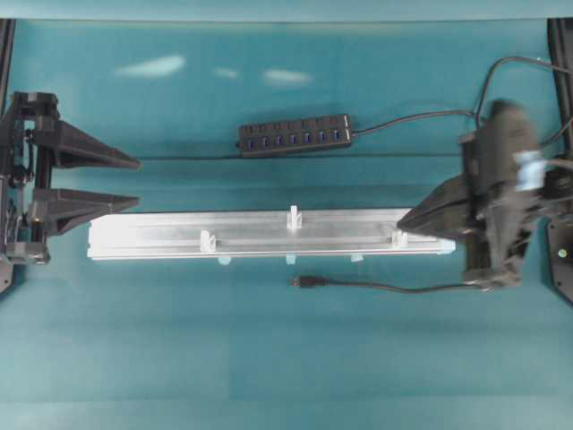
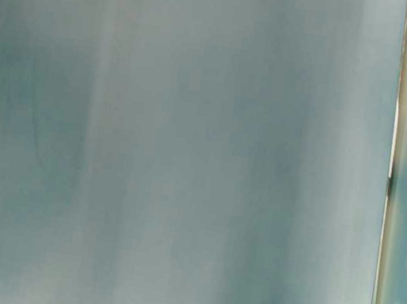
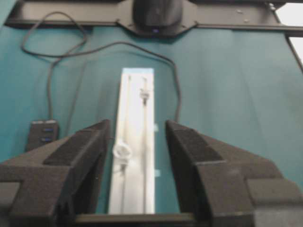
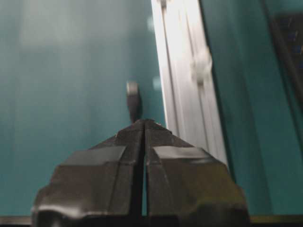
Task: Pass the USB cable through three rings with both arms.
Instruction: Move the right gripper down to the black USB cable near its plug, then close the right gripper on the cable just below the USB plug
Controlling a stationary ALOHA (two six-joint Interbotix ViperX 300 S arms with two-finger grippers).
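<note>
The USB cable [image 1: 394, 287] is lying loose on the counter [image 1: 269, 358], at 6 o'clock of the rings [image 1: 293, 218]. Right pincer [image 1: 405, 220] is sitting pressed together and empty, left pincer [image 1: 134, 182] spread. I'm guessing the cord's light and floppy, so pinching right behind the plug [image 1: 307, 281] is looking best.

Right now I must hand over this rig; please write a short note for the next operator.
Left gripper: open, empty, at the rail's left end.
Right gripper: shut, holding nothing, over the rail's right end.
USB cable: flat on the cloth in front of the rail, plug pointing left.
Three rings: upright on the rail, none threaded.
Done: nothing.
Left: grasp the plug, pass it through all the rings.
</note>
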